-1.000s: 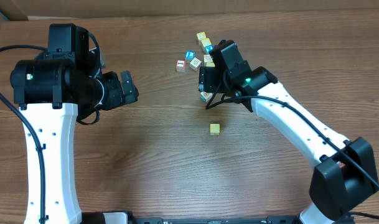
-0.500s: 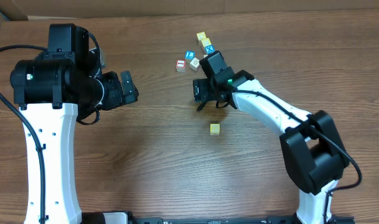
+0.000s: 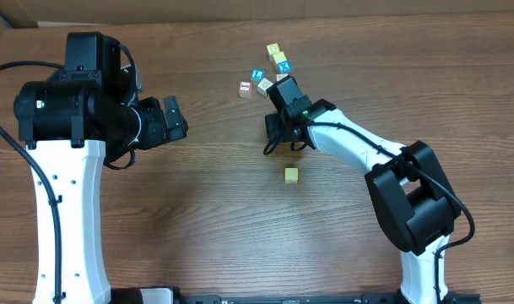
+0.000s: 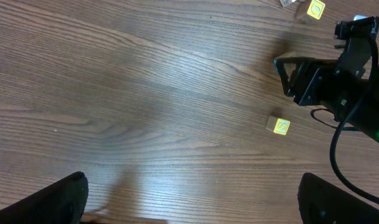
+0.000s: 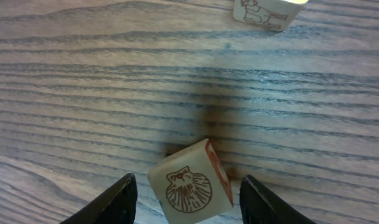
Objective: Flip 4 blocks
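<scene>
Your right gripper (image 5: 188, 194) hangs low over a small cream wooden cube printed with a brown shell (image 5: 188, 185). The cube sits skewed on the wood-grain surface (image 3: 197, 211) between the half-spread fingers (image 5: 111, 200). A sliver of surface shows on either side of it, so nothing is gripped. That cube lies toward the far edge, right of the middle, on the near side of a loose cluster: a blue-faced cube (image 3: 257, 75), a reddish-faced cube (image 3: 246, 88), a pale cream cube (image 3: 264, 86) and a yellow cube (image 3: 273, 51). A lone yellow-faced cube (image 4: 280, 126) rests nearer the centre. Your left gripper (image 3: 175, 118) hovers over the left half, spread wide and holding nothing.
</scene>
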Tool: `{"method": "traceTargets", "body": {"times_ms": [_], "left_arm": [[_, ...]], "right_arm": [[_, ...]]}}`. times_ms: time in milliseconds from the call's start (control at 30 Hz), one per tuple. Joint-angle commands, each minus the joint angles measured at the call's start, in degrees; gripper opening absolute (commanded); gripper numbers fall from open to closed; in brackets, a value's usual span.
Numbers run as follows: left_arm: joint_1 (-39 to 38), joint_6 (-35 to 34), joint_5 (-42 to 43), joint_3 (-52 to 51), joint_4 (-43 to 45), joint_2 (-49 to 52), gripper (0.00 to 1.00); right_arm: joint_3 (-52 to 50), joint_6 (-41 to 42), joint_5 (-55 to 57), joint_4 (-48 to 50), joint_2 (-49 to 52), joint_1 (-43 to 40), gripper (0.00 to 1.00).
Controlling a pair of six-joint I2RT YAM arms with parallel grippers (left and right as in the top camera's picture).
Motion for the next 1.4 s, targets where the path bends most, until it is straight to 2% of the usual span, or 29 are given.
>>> {"method": "traceTargets", "body": {"times_ms": [0, 67, 200, 367, 400, 567, 733, 867, 967, 1000, 1033, 1067, 1167, 1300, 1333, 1367], "left_arm": [[0.24, -0.79, -0.37, 0.00, 0.26, 0.02, 1.00], [0.24, -0.79, -0.37, 0.00, 0.26, 0.02, 1.00], [0.24, -0.79, -0.39, 0.00, 0.26, 0.02, 1.00], [0.24, -0.81, -0.39, 0.00, 0.26, 0.02, 1.00], [0.24, -0.79, -0.39, 0.00, 0.26, 0.02, 1.00], [0.24, -0.79, -0.39, 0.00, 0.26, 0.02, 1.00], [0.24, -0.79, -0.37, 0.00, 0.26, 0.02, 1.00], [0.24, -0.79, -0.39, 0.00, 0.26, 0.02, 1.00], [0.24, -0.79, -0.39, 0.00, 0.26, 0.02, 1.00], [0.24, -0.79, -0.37, 0.00, 0.26, 0.02, 1.00], [0.24, -0.79, -0.37, 0.00, 0.26, 0.02, 1.00], [0.24, -0.79, -0.39, 0.00, 0.26, 0.02, 1.00], [0.24, -0.79, -0.39, 0.00, 0.26, 0.02, 1.00], [0.24, -0.79, -0.37, 0.00, 0.26, 0.02, 1.00], [0.24, -0.79, -0.39, 0.00, 0.26, 0.02, 1.00], [0.24, -0.79, -0.39, 0.00, 0.26, 0.02, 1.00]], "right_arm": [[0.02, -0.39, -0.94, 0.28, -0.20, 0.33, 0.56], [0.02, -0.42, -0.72, 0.52, -0.13, 0.31, 0.60], [-0.24, -0.42, -0.33, 1.20, 0.07, 0.31, 0.58], [-0.72, -0.37, -0.35, 1.22, 0.07, 0.31, 0.33], [-0.70, -0.13, -0.37, 1.22, 0.04, 0.31, 0.31], [0.28, -0.13, -1.79, -1.27, -2.99, 0.31, 0.30], [2.03, 0.07, -7.98, -5.18, -11.21, 0.39, 0.30], [2.03, 4.11, -11.08, -6.71, -16.26, 1.18, 0.24], [1.95, 7.37, -11.04, -9.33, -16.57, 2.16, 0.24], [1.70, 8.00, -11.04, -10.49, -16.48, 2.47, 0.29], [1.31, 8.09, -11.04, -11.67, -16.46, 2.80, 0.38], [1.03, 8.07, -10.86, -13.27, -16.44, 3.26, 0.42], [-0.04, 8.04, -10.82, -16.04, -16.24, 4.33, 0.45], [-3.56, 8.07, -10.82, -14.32, -16.22, 6.16, 0.44], [-4.09, 8.07, -10.82, -14.08, -16.22, 6.29, 0.45], [-4.79, 8.07, -10.80, -13.81, -16.20, 6.47, 0.51]]}}
